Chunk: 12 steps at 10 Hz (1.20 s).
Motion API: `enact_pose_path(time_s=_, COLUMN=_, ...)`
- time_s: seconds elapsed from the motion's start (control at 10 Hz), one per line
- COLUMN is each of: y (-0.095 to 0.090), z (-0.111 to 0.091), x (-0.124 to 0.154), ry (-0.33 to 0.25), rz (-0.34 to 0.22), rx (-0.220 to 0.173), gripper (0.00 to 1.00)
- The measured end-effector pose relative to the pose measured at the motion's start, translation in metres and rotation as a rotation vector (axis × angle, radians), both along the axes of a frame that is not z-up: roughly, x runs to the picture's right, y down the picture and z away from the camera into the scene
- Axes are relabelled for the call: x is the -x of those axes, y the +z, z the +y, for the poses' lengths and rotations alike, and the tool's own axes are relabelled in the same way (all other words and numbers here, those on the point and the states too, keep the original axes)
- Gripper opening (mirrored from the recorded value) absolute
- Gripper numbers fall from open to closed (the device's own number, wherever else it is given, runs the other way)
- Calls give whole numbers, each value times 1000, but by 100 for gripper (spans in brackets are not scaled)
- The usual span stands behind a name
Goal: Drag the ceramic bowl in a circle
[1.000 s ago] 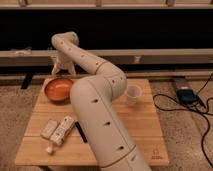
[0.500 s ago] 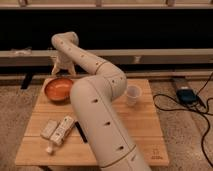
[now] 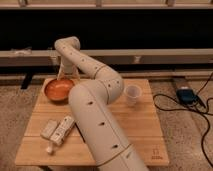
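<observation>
My arm (image 3: pixel 95 115) rises from the near edge of the wooden counter (image 3: pixel 135 127) and bends at the elbow above its middle. From there it angles to the far left corner, where my gripper (image 3: pixel 64 76) points straight down at the far rim of the bowl (image 3: pixel 57 90). The gripper sits at or just above that rim. Whether it is apart, together or clamped on the rim, I cannot tell from here.

The bowl stands upright in the far left corner of the counter, glossy orange inside with a darker rim. A small translucent white cup (image 3: pixel 132 94) stands upright on the far right side, well apart from the bowl, with my elbow between the two.

Near the front left edge lie two pale packets side by side, a short one (image 3: pixel 48 128) and a longer one (image 3: pixel 62 131). A small white piece (image 3: pixel 49 149) lies just in front of them.

On the speckled floor (image 3: pixel 185 145) to the right of the counter sits a blue device (image 3: pixel 185 95), with a black cable (image 3: pixel 165 108) looping beside it.
</observation>
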<state>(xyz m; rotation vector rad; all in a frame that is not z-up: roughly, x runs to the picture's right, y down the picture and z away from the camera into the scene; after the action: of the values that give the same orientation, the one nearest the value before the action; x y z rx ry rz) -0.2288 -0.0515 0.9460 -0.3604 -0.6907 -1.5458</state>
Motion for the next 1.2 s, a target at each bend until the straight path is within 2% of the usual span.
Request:
enact_pose_path(time_s=0.2, y=6, z=16, x=-4, ry=-18, rz=16, rx=26, gripper=80)
enact_pose_path(time_s=0.6, y=14, z=36, x=11, ry=-42, rz=24, rx=38, gripper=80)
enact_pose_path(time_s=1.0, y=33, z=56, x=10, ry=-44, rz=61, rx=55, gripper=80)
enact_pose_path(time_s=1.2, y=38, z=60, x=2, ry=-28, rz=79, rx=63, gripper=66)
